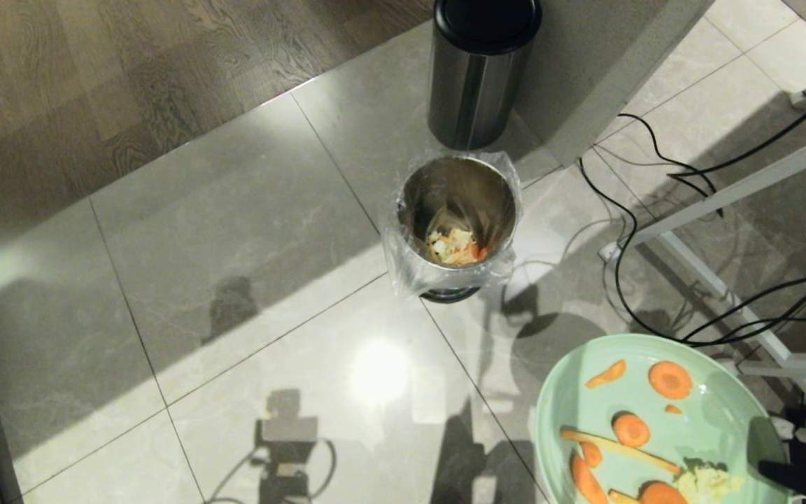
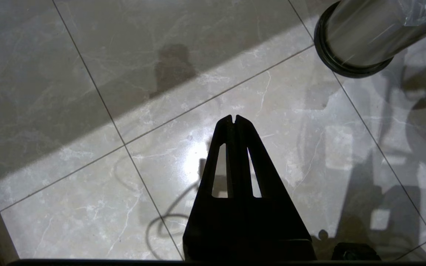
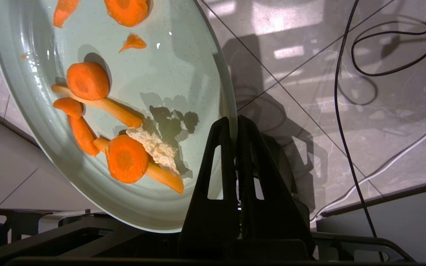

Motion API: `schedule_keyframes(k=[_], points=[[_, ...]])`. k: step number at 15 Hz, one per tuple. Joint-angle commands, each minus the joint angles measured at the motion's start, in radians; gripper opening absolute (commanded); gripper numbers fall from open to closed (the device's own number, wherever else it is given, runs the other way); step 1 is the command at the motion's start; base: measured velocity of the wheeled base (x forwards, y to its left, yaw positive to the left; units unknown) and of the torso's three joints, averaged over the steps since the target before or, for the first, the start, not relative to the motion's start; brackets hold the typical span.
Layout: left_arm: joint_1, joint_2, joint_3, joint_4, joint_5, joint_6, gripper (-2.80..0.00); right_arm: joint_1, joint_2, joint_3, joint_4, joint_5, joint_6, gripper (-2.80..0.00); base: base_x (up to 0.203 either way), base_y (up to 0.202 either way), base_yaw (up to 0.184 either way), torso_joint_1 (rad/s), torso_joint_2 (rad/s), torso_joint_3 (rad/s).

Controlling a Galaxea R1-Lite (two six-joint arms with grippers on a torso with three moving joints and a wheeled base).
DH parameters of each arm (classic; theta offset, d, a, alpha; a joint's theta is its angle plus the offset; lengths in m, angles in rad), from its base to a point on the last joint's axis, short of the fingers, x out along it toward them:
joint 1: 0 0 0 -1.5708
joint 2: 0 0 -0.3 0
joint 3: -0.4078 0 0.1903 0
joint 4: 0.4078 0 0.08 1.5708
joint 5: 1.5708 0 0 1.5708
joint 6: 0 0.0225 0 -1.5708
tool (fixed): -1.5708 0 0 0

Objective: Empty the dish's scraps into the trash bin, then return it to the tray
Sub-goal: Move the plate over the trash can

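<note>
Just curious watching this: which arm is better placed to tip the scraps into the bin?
The right. Its gripper already pinches the dish rim, scraps aboard, near the bin. The left gripper hangs shut and empty over the floor.
</note>
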Motion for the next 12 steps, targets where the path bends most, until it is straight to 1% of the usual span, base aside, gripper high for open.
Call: schedule_keyframes(k=[1, 6, 12], points=[[0.001, 0.001, 0.000, 0.000, 0.001, 0.000, -2.80, 0.000, -0.001, -0.005, -0.006, -0.001, 0.000, -2.80, 0.000, 0.000, 0.000, 0.000, 0.00, 0.000], [0.001, 0.001, 0.000, 0.000, 0.001, 0.000, -2.80, -0.001, 0.004, -0.016, -0.032, -0.005, -0.001, -2.80, 0.000, 0.000, 0.000, 0.000, 0.00, 0.000], [-0.001, 0.001, 0.000, 0.000, 0.001, 0.001, -2.80, -0.029, 0.077, -0.037, -0.117, -0.005, -0.004, -2.80, 0.000, 0.000, 0.000, 0.000, 0.00, 0.000]])
